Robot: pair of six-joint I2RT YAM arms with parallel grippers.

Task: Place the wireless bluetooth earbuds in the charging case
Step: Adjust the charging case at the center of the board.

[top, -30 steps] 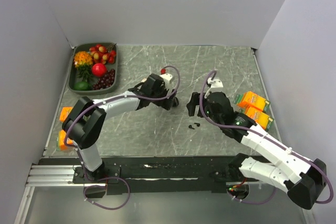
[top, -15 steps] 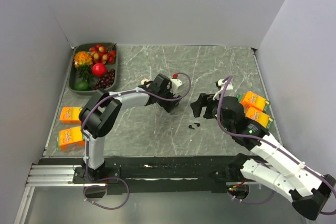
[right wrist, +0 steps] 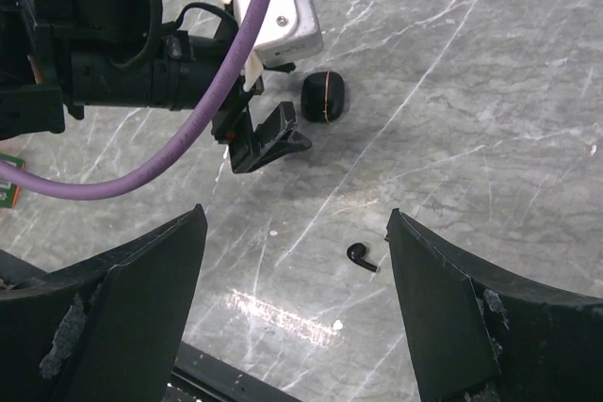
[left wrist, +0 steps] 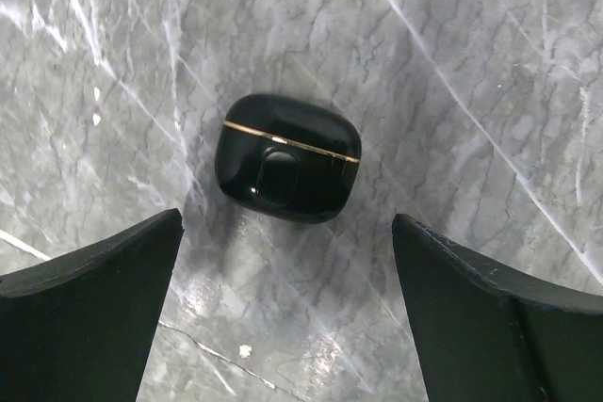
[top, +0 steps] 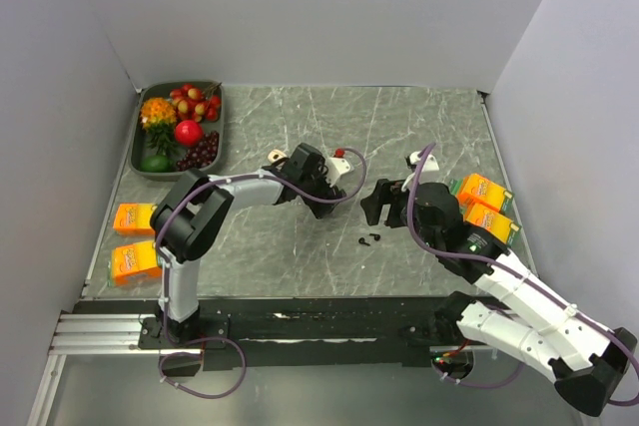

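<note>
**Left tool** (left wrist: 287, 244) fully open, empty, poised over the shut charging case (left wrist: 287, 157) on the counter (left wrist: 490, 35). **Right tool** (right wrist: 297, 233) wide open, empty, above 1 of the 2 earbuds (right wrist: 360, 256). **Risk:** the glossy, rounded case may squirt sideways from closing fingers.

Bare tabletop (left wrist: 471, 63) all round case (left wrist: 287, 157), nothing touching it. Just beside case, left gripper (left wrist: 287, 225) with fingers spread wide, blocking that side. Loose earbud (right wrist: 359, 256) near case, apart from it.
</note>
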